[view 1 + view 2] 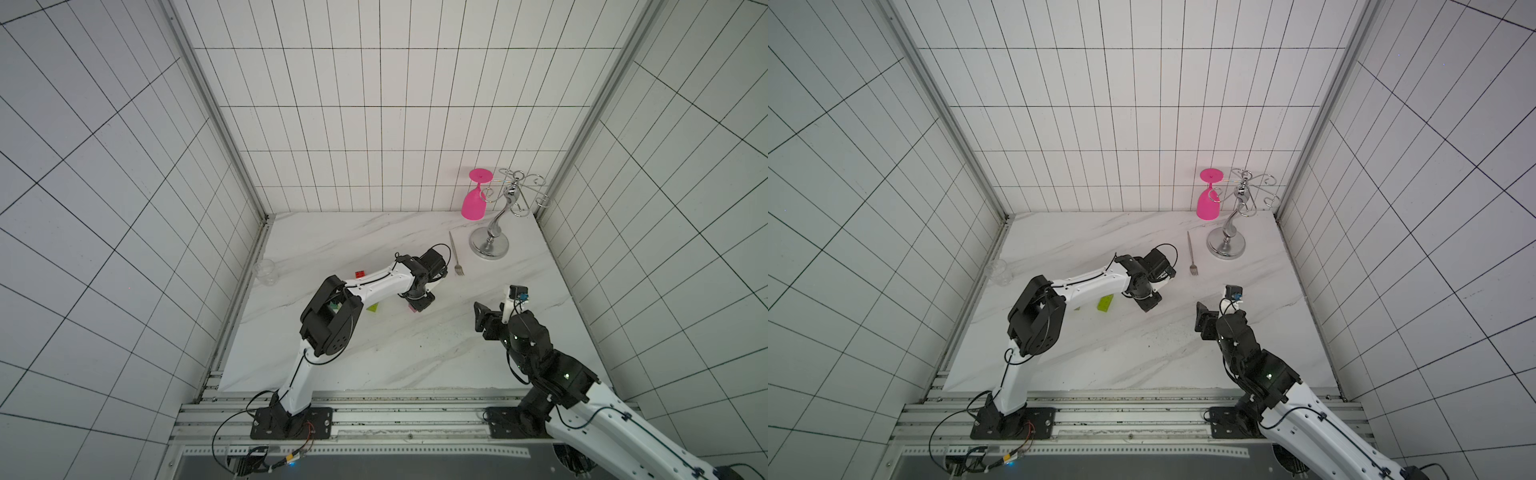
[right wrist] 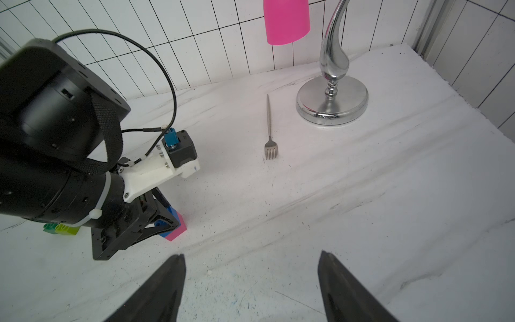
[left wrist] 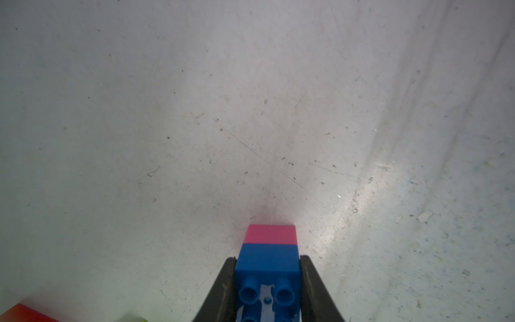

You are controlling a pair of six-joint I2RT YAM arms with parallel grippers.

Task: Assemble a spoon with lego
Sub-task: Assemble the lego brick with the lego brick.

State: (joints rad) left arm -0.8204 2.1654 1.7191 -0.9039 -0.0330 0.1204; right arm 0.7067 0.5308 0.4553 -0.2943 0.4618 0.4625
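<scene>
The left claw [image 3: 268, 259] grips the blue-and-pink handle [image 2: 176, 228] near the middle of the desk [image 1: 374, 353], pink end down. The right claw [image 2: 252, 254] hangs wide and empty. Green bricks [image 2: 62, 229] lie nearby, toward the left edge. A slanted press could split the pair.

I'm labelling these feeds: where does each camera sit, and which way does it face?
Both top views: overhead, looking down at the table; left arm and right arm show.
Left wrist: faces the table; left gripper shut on blue-and-pink bricks.
Right wrist: low, faces fork and back wall; right gripper open.
Shared: fork, also in both top views.
</scene>
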